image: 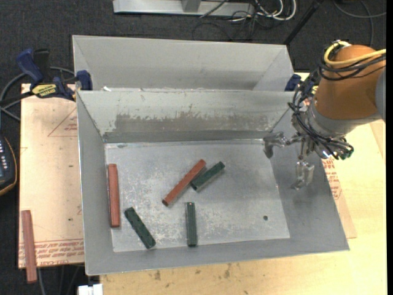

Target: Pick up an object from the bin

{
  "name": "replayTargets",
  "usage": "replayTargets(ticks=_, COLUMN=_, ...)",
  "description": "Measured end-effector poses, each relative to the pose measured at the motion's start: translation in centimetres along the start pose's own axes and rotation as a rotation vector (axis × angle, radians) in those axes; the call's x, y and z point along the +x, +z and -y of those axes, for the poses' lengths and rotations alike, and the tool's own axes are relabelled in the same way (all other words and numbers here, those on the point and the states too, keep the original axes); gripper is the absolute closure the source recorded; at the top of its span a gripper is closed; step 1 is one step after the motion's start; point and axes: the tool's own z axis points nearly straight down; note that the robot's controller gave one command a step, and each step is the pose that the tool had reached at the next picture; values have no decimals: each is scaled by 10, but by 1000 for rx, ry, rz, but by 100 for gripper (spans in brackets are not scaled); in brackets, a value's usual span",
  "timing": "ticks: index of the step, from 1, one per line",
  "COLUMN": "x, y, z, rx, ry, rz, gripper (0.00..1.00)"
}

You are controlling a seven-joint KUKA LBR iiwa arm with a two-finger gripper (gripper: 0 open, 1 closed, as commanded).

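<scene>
The tool (302,176) is seen hanging at the right side of the grey bin (184,66), near the foot of the right-hand slope, above bare metal. Whether it is set wide or narrow cannot be told from here, and nothing can be made out in its grip.

The pick is judged not yet begun. Five sticks are found lying flat on the bin floor, well apart from the tool. The nearest candidate is the short dark green stick (207,176) near the middle, which touches the upper end of the slanted red-brown stick (184,182). A choice of stick, a move leftward across the floor, a descent, a closing and a lift are all left to be done.

The count in the bin:
- Two red-brown sticks are counted: the slanted one in the middle and a long one (113,195) laid along the left wall.
- Three dark green sticks are counted: the short one by the middle, an upright one (191,224) near the front, and a tilted one (139,227) at front left, just beside the lower end of the long red-brown stick.

Five sticks in the bin are counted, none of them heaped. A small dark speck (265,217) is noted on the floor at front right.
</scene>
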Motion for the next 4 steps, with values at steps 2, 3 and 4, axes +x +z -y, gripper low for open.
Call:
replayTargets(ticks=2, x=-124, y=40, z=-110, rx=-1, ry=-97, rz=3, gripper=0)
replayTargets(ticks=3, x=-104, y=87, z=-147, rx=1, ry=103, rz=2, gripper=0)
replayTargets(ticks=4, x=-105, y=85, z=-146, rx=4, ry=103, rz=6, gripper=100)
